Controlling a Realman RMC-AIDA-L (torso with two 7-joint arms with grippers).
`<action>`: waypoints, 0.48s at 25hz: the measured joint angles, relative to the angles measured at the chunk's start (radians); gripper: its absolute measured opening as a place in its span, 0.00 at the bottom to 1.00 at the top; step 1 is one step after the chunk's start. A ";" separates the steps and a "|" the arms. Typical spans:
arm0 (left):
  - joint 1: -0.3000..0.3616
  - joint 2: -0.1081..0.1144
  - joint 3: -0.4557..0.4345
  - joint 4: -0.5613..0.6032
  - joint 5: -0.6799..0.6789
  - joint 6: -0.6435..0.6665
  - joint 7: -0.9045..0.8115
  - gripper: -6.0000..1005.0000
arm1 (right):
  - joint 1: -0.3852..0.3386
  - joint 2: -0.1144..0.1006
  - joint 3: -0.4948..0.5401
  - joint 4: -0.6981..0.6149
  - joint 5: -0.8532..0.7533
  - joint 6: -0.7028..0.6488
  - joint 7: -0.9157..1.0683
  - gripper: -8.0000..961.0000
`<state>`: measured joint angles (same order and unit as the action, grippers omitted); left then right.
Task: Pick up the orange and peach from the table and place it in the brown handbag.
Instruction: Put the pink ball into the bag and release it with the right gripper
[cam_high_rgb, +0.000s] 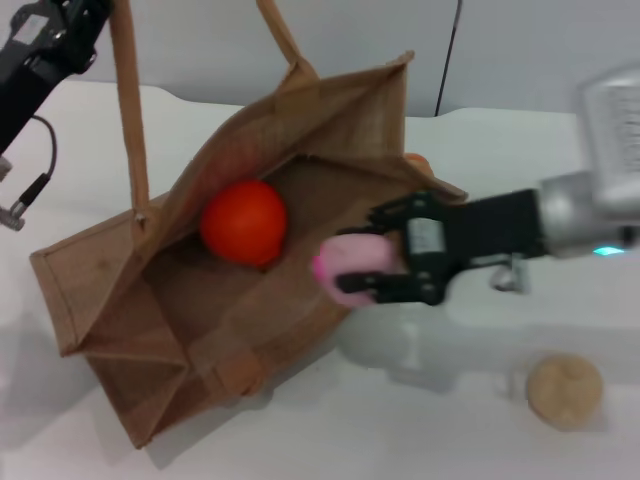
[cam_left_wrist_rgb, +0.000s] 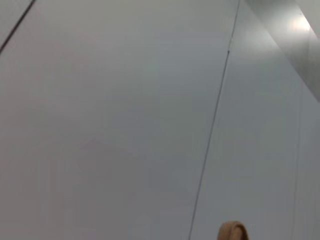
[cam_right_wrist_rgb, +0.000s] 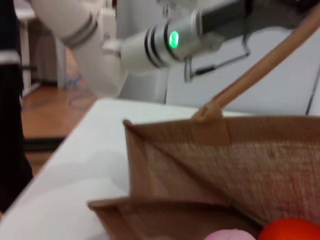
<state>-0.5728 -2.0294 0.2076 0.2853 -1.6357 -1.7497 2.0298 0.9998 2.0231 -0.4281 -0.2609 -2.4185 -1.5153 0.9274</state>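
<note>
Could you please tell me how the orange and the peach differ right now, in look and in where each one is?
The orange is bright red-orange and the larger; the peach is pale pink and smaller. The orange lies free inside the brown handbag; the peach is clamped in the right gripper at the bag's open rim. Both are smooth and rounded. The left gripper holds a bag handle up.

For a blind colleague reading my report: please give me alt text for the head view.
The right tool holds the peach at the open mouth of the handbag, where the orange already lies inside. The left arm is raised at the far left by a bag handle, and a beige ball sits on the table.
</note>
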 joint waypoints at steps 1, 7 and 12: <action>-0.004 0.000 0.000 0.000 0.004 0.000 -0.001 0.12 | 0.026 0.000 -0.011 0.034 -0.001 0.051 -0.009 0.48; -0.036 0.002 -0.001 -0.022 0.027 0.006 0.001 0.12 | 0.142 0.009 -0.031 0.201 -0.003 0.318 -0.060 0.48; -0.047 0.001 -0.001 -0.024 0.036 0.012 -0.001 0.12 | 0.222 0.015 -0.001 0.324 0.001 0.559 -0.117 0.48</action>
<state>-0.6197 -2.0282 0.2070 0.2617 -1.5996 -1.7381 2.0293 1.2219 2.0378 -0.4287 0.0632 -2.4176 -0.9559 0.8099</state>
